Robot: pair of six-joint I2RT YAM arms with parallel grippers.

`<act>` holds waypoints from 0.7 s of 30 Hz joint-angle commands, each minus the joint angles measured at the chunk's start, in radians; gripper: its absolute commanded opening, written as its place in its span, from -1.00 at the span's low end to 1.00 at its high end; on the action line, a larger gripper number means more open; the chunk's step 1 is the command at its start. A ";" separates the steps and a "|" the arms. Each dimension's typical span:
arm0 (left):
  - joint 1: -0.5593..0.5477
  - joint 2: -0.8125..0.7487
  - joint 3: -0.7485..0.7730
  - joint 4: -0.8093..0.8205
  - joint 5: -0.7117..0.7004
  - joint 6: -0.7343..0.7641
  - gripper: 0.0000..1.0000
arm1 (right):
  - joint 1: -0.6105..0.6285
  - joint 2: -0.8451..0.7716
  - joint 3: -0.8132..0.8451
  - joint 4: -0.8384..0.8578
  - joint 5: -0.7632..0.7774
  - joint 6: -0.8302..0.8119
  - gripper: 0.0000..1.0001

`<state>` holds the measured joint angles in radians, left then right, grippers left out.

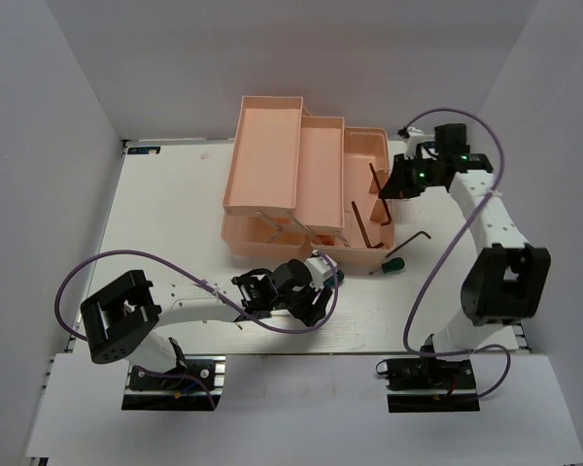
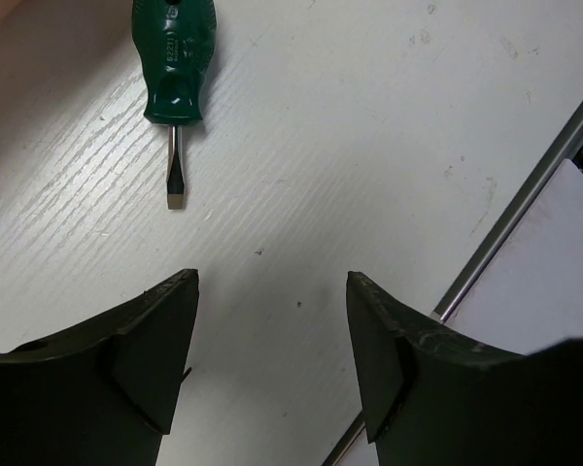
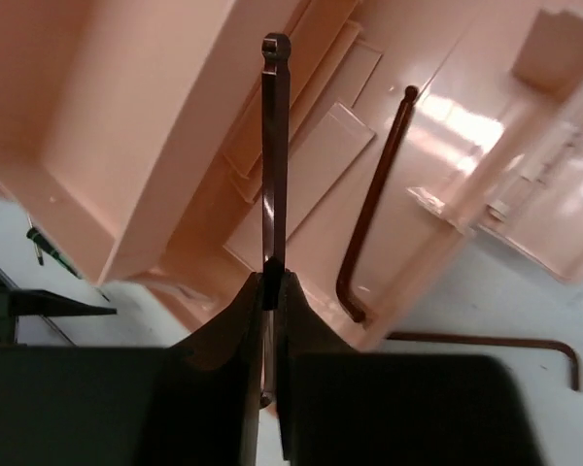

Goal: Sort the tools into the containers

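Note:
The salmon-pink toolbox (image 1: pixel 268 155) stands open at the middle of the table, its trays fanned out. My right gripper (image 1: pixel 396 184) is shut on a dark brown hex key (image 3: pixel 275 146) and holds it over the toolbox's right compartment (image 3: pixel 155 116). A second hex key (image 3: pixel 369 214) lies in that compartment. A third hex key (image 1: pixel 410 240) lies on the table beside the box. A green-handled screwdriver (image 1: pixel 393 263) lies on the table by the box's front right corner. My left gripper (image 2: pixel 272 282) is open and empty, a little short of another green-handled screwdriver's tip.
The white table's metal edge strip (image 2: pixel 525 204) runs on the right in the left wrist view. White walls enclose the table on three sides. The right arm's purple cable (image 1: pixel 437 262) loops over the table right of the box.

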<state>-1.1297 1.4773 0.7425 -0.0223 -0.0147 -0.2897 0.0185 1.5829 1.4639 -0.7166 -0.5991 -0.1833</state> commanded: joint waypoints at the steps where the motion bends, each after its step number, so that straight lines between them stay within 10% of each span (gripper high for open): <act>1: -0.005 -0.023 -0.002 0.007 0.009 -0.023 0.45 | 0.052 0.093 0.085 0.022 0.037 0.136 -0.76; 5: -0.005 -0.032 -0.012 0.007 -0.002 -0.023 0.45 | 0.041 0.117 0.085 0.028 0.044 0.133 -0.37; 14: -0.005 -0.023 -0.012 0.007 -0.002 -0.023 0.45 | 0.000 -0.046 -0.022 0.079 0.131 0.113 -0.24; 21: -0.005 -0.075 -0.061 0.007 -0.011 -0.023 0.45 | -0.112 -0.110 -0.174 0.013 0.245 -0.538 -0.64</act>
<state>-1.1297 1.4631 0.6987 -0.0216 -0.0174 -0.3080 -0.0395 1.4727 1.3609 -0.6590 -0.4213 -0.3687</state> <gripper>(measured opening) 0.725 0.208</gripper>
